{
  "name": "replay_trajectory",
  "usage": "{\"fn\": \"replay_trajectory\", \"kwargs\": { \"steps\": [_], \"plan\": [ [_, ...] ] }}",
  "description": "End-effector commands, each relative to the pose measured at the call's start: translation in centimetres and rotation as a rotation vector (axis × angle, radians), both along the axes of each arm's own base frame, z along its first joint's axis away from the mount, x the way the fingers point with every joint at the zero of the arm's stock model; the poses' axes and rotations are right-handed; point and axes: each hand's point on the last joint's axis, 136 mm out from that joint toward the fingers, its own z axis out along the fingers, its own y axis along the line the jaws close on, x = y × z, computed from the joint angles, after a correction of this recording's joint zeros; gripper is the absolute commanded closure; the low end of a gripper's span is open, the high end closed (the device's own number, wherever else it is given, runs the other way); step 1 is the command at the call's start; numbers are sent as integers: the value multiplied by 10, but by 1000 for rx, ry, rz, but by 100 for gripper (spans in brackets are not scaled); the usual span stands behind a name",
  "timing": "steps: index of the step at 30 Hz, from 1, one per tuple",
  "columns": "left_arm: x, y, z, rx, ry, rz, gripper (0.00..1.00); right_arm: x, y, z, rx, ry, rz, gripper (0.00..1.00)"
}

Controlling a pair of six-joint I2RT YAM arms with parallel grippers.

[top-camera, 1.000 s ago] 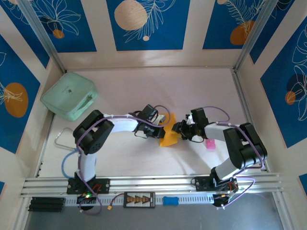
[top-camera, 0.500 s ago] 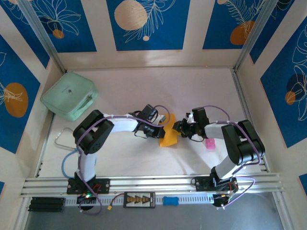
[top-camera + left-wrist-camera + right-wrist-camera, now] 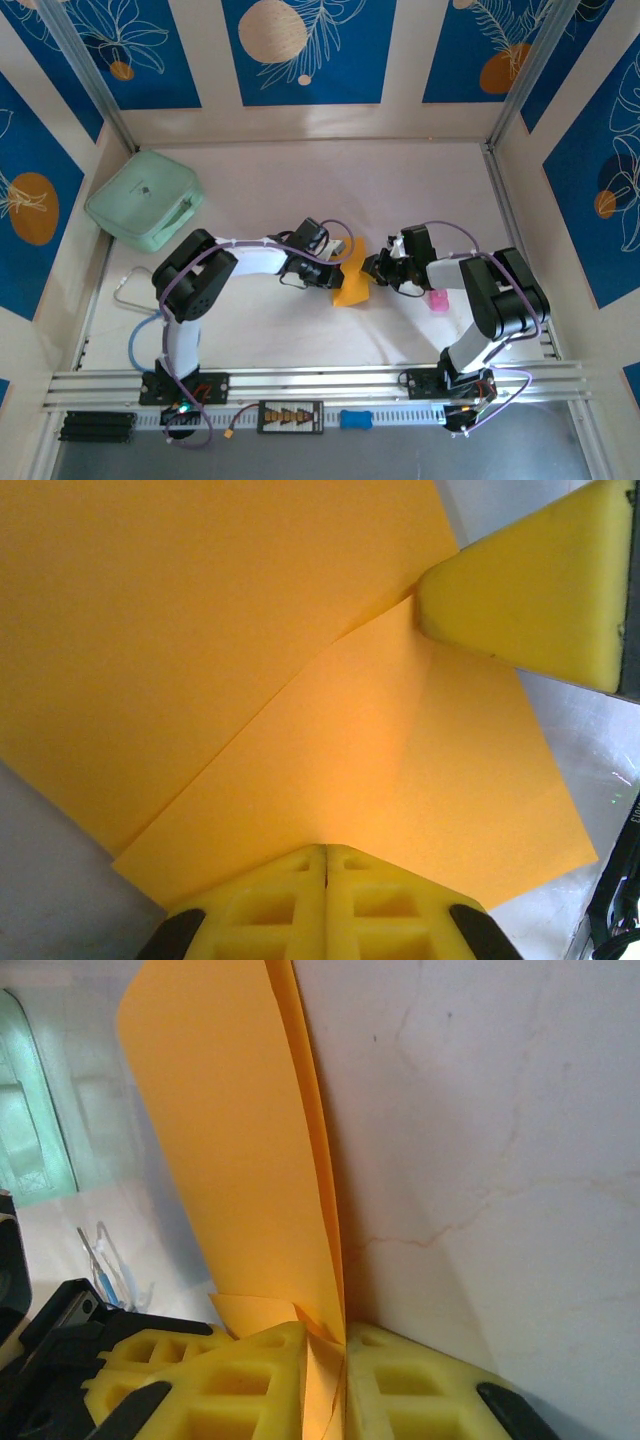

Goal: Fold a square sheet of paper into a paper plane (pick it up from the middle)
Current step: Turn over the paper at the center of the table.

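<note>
Blue floral wall panels (image 3: 310, 50) — pale marbled tabletop (image 3: 300, 170).

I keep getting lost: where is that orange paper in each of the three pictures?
Top view: orange paper at centre, between the two arms.
Left wrist view: spread across left and middle, pinched by the left end effector at bottom.
Right wrist view: standing on edge, centre-left, pinched by the right end effector.
Shared landmark: mint-green case, upper left from above; same case at the right wrist view's left edge.
</note>
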Motion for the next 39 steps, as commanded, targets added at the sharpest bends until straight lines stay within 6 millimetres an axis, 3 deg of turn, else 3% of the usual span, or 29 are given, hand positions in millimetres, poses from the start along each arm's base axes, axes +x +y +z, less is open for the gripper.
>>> {"fn": "replay_trajectory", "kwargs": {
  "steps": [1,11,21,32,39],
  "plan": [
    [-8,13,-6,34,51,12,93,-5,0,-5,10,2,19,86],
    [-2,13,30,2,-12,30,82,-3,1,11,31,-40,44,92],
    [13,27,73,31,-149,99,75,-8,-9,43,-60,-106,72,93],
    [25,51,82,93,-224,192,74,-16,-35,83,-303,-160,60,93],
    [34,77,89,134,-278,283,74,-18,-44,102,-568,-178,128,93]
  ]
}}
